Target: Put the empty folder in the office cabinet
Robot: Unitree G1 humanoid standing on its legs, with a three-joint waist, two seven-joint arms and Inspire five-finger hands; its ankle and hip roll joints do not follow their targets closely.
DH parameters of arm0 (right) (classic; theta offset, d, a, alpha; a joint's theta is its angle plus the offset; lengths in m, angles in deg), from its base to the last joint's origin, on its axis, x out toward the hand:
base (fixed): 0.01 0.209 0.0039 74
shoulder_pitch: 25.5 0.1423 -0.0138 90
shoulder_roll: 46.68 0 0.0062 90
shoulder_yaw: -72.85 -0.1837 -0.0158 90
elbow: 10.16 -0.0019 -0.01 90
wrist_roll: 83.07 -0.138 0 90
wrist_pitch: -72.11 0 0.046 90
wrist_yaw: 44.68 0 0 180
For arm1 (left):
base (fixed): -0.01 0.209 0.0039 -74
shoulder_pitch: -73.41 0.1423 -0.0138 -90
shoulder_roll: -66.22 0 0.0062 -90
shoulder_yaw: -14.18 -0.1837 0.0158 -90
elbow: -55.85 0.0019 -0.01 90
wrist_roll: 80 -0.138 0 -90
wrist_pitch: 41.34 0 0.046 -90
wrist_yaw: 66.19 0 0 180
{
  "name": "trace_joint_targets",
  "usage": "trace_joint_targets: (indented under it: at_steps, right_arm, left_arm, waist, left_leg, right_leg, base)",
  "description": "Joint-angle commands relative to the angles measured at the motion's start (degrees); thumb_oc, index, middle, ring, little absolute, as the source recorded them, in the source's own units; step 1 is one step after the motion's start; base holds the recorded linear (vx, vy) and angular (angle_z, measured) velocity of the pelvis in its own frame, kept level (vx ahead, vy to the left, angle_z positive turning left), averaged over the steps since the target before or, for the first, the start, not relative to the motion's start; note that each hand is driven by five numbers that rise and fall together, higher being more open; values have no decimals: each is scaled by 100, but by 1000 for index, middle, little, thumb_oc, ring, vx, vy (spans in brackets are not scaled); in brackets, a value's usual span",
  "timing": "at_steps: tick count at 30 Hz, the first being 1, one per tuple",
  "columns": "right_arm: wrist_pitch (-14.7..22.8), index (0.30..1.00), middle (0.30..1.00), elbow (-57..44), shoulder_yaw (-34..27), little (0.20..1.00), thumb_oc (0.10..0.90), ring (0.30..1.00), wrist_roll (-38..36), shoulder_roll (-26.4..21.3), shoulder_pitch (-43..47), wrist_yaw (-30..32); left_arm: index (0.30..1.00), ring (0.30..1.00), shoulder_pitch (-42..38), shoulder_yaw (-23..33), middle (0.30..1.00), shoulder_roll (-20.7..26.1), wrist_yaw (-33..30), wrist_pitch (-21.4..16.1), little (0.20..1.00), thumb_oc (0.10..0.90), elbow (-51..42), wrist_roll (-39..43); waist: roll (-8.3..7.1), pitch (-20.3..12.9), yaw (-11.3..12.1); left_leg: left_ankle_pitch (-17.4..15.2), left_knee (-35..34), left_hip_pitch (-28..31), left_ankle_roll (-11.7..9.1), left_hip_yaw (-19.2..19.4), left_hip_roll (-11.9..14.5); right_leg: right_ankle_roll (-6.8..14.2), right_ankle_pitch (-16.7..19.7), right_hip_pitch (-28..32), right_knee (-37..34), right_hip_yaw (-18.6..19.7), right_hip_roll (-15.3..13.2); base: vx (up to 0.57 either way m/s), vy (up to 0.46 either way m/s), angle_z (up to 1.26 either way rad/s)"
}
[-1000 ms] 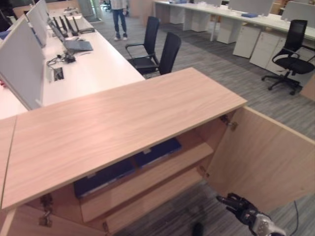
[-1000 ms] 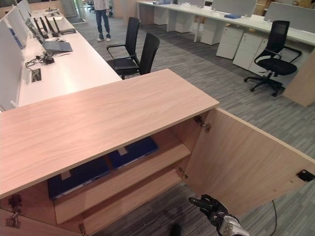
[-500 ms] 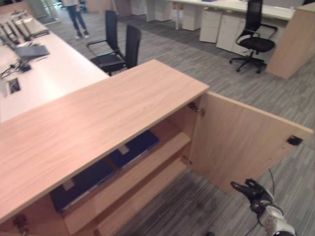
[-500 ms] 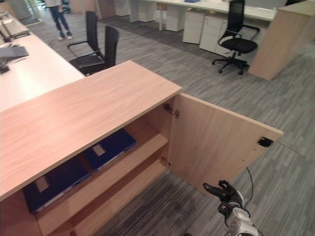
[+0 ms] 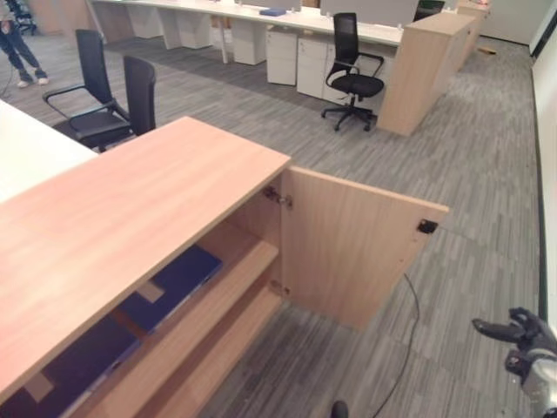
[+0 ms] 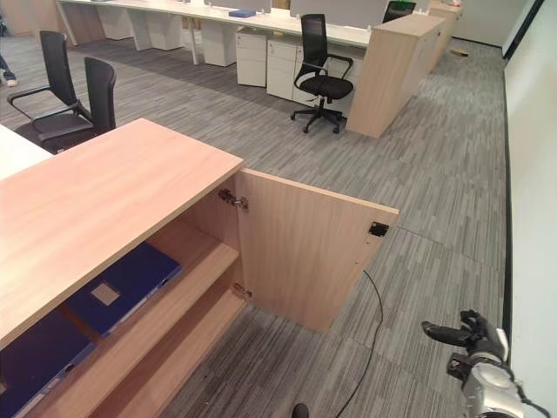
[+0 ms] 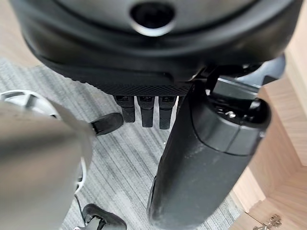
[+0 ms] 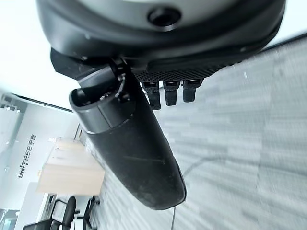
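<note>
Blue folders (image 6: 122,286) lie on the upper shelf (image 6: 174,300) of the office cabinet (image 5: 130,218), cabinet door (image 6: 305,257) swung wide open. Right robot hand (image 6: 466,335) low over the carpet, well apart from the door, fingers relaxed, holding nothing. Left robot hand (image 7: 144,110) fingers straight, also holding nothing. Placing looks done; next move likely reaching to the door's free edge and pushing it closed
</note>
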Motion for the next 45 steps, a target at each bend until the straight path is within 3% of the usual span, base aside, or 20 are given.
trace_joint_targets:
  at_steps: [1,4,7,17,29,37,45]
  right_arm:
    - [619,900,900,-244,-268,900,800,900,303,-680,873,81]
    - [766,900,900,-700,-1,900,800,900,214,-1079,1061,-370]
    - [800,900,900,-895,227,900,800,900,41,-1126,1246,-575]
    - [728,900,900,-773,1116,900,800,900,-579,-959,2137,-921]
    - [538,900,900,-212,2142,900,800,900,-788,-974,3304,-1248]
    - [551,900,900,273,2157,900,800,900,-1206,-1027,3914,-1190]
    - [528,900,900,-30,2519,900,800,900,-1269,-631,4216,-1358]
  left_arm:
    - [900,900,-19,78,900,246,15,-136,900,800,343,-210]
    - [900,900,89,148,900,385,-54,-111,900,800,630,-517]
    - [900,900,134,218,900,479,-76,-90,900,800,720,-576]
    - [900,900,150,122,900,650,-120,-66,900,800,790,-651]
    - [900,900,206,-126,900,737,34,-66,900,800,811,-689]
    - [900,900,240,-232,900,774,53,-80,900,800,837,-647]
    - [900,900,179,-312,900,716,56,-60,900,800,810,-563]
  waist:
    - [-122,-87,97]
    - [-154,-146,115]
    - [-165,-187,151]
    - [-211,-242,336]
    - [-177,-203,558]
    - [-123,-187,630]
    - [-31,-183,660]
  left_leg:
    - [-437,-29,37,-28,-567,-60]
    - [-417,-39,68,-93,-510,-13]
    - [-416,-42,60,-114,-485,-11]
    - [-404,-40,62,-145,-522,-18]
    - [-363,-33,33,-187,-675,-28]
    - [-322,-33,-21,-215,-747,-33]
    - [-298,-39,-4,-220,-774,-46]
  right_leg:
    - [473,-506,129,101,-157,16]
    - [463,-501,158,12,-154,92]
    - [467,-504,140,-5,-142,119]
    - [432,-500,179,-5,-193,129]
    - [384,-558,273,-5,-347,117]
    - [362,-588,291,-5,-409,102]
    - [322,-621,328,-5,-440,105]
  base:
    - [10,-15,-5]
    - [38,-64,-5]
    - [4,-11,-2]
    - [9,-22,1]
    - [19,-36,6]
    - [22,-33,6]
    - [5,-6,6]
